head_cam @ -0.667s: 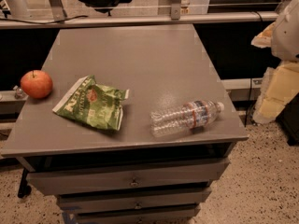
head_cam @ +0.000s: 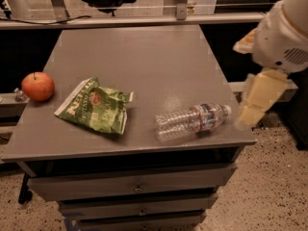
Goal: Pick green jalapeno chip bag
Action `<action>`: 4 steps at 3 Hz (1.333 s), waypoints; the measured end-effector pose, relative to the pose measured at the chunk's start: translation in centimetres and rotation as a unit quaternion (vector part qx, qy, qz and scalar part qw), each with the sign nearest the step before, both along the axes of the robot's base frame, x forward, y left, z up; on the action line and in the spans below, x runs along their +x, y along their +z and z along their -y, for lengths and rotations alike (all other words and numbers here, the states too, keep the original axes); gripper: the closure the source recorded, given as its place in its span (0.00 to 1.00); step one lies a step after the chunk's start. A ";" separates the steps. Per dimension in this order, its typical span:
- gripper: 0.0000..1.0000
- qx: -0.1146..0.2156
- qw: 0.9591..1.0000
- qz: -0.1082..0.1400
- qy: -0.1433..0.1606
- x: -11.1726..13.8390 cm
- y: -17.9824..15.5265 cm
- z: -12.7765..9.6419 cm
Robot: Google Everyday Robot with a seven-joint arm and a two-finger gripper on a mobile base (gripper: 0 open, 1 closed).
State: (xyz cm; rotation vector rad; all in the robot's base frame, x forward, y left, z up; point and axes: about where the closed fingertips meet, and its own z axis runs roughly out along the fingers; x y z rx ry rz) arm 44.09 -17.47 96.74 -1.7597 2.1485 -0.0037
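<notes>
The green jalapeno chip bag (head_cam: 95,111) lies crumpled on the left part of the grey table top (head_cam: 144,66), with a white edge band, white lettering and a small red-orange picture. My gripper (head_cam: 254,102) hangs off the table's right edge, beside the bottle cap, far to the right of the bag. Its cream-coloured end points down below the white arm housing (head_cam: 284,32). It holds nothing that I can see.
A red apple (head_cam: 37,86) sits at the table's left edge, left of the bag. A clear plastic water bottle (head_cam: 191,121) lies on its side near the front right. Drawers (head_cam: 134,186) sit below the top. A rail and chair base stand behind the table.
My arm and gripper have shifted a little to the left, closer to the table's right edge. The bag, apple and bottle have not moved.
</notes>
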 end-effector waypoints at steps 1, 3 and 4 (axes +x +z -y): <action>0.00 0.065 0.996 -0.014 0.051 0.7 -1.9 -8.3; 0.00 0.152 0.981 -0.031 0.114 1.4 -4.7 -21.5; 0.00 0.175 0.975 -0.029 0.132 2.4 -6.0 -25.9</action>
